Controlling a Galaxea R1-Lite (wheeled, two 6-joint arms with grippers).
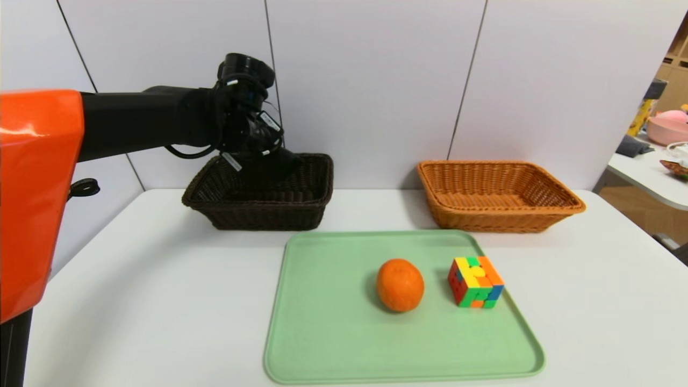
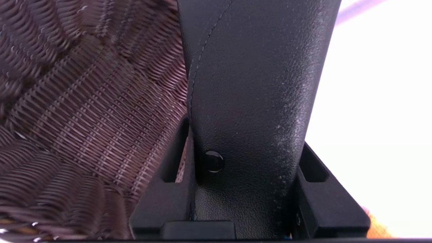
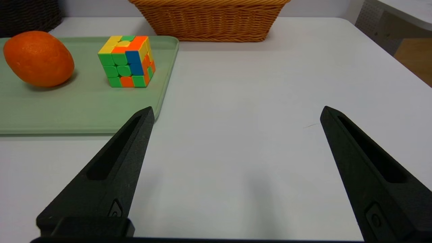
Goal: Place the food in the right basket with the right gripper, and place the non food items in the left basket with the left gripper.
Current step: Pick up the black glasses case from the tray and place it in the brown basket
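My left gripper (image 1: 257,144) is shut on the long black leather pouch (image 2: 253,84) and holds it over the dark brown left basket (image 1: 258,209), whose weave (image 2: 84,111) fills the left part of the left wrist view. The pouch (image 1: 277,161) hangs down into the basket's opening. The orange fruit (image 1: 400,285) and the puzzle cube (image 1: 475,282) sit side by side on the green tray (image 1: 333,333). The orange-tan right basket (image 1: 500,215) stands behind the tray with nothing in it. My right gripper (image 3: 236,113) is open low over bare table, to the right of the cube (image 3: 126,62) and fruit (image 3: 38,59); it is outside the head view.
Both baskets stand against the grey wall at the back of the white table (image 1: 134,301). A second table with a pink object (image 1: 669,126) lies beyond the right edge. Bare tabletop lies to the left and right of the tray.
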